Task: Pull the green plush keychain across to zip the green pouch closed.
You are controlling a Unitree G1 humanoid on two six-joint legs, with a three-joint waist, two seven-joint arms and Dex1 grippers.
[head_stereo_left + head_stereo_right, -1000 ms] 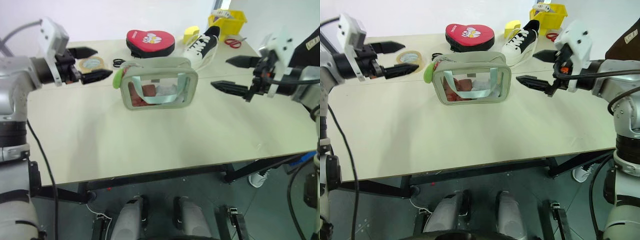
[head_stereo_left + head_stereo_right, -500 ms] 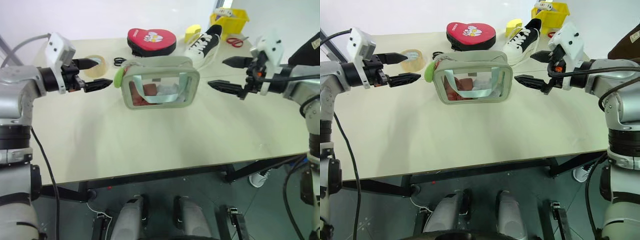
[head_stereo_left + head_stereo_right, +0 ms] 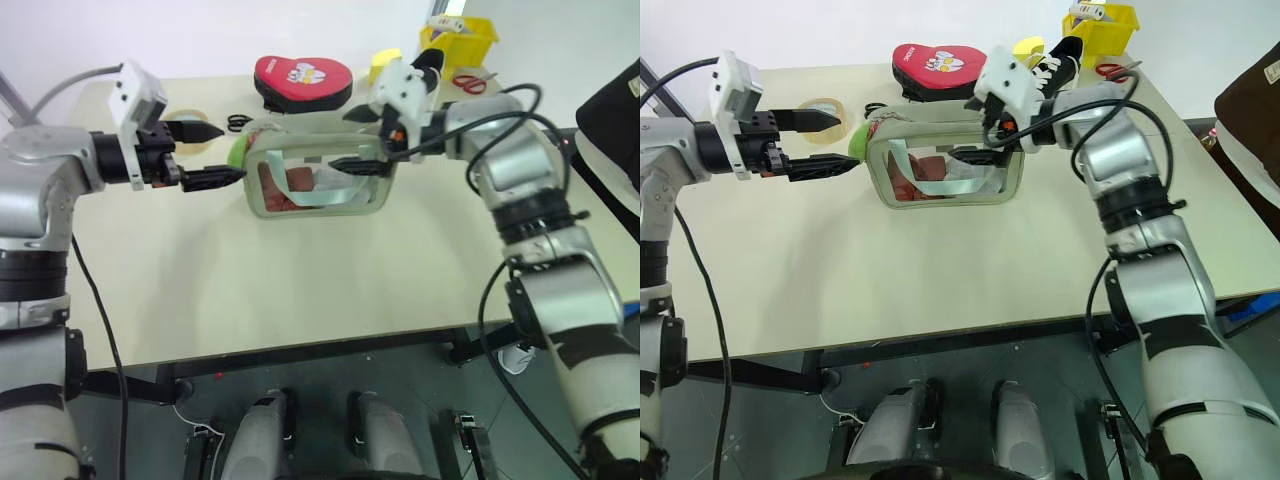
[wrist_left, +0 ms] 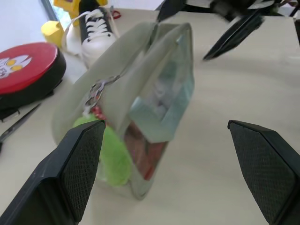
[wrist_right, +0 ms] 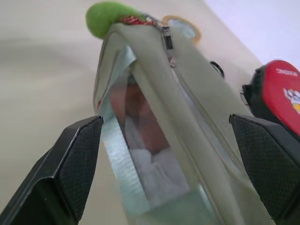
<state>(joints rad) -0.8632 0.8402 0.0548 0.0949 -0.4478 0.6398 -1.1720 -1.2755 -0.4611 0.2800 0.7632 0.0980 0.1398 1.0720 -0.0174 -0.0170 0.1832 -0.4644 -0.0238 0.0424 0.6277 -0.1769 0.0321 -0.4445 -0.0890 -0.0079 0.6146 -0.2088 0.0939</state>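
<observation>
- Left gripper (image 3: 214, 153): just left of the green pouch (image 3: 318, 170), pointing toward its left end, jaws spread wide and holding nothing; one finger reaches above the level of the pouch's top, the other sits lower, near the plush.
- Tape roll (image 3: 186, 130): lies flat on the table (image 3: 300, 280) behind the left gripper, left of the pouch and farther back.
- Green plush keychain (image 3: 236, 155): hangs at the pouch's upper left corner, against its left end wall; in the left wrist view it sits low beside the end wall, below a metal ring on the zipper line.
- Green pouch: stands upright mid-table, clear window facing the robot, red and white contents visible inside, a pale strap looped across the window.
- Black scissors (image 3: 238, 124): just behind the pouch's left corner.
- Red heart-shaped case (image 3: 301, 83): behind the pouch, well apart from it.
- Right gripper (image 3: 360, 140): over the right half of the pouch, jaws wide and straddling it, one finger behind the top edge, the other in front of the window; whether either touches I cannot tell.
- Black-and-white sneaker (image 3: 408, 85): behind the pouch's right end, with a yellow bin (image 3: 458, 40) farther back.
</observation>
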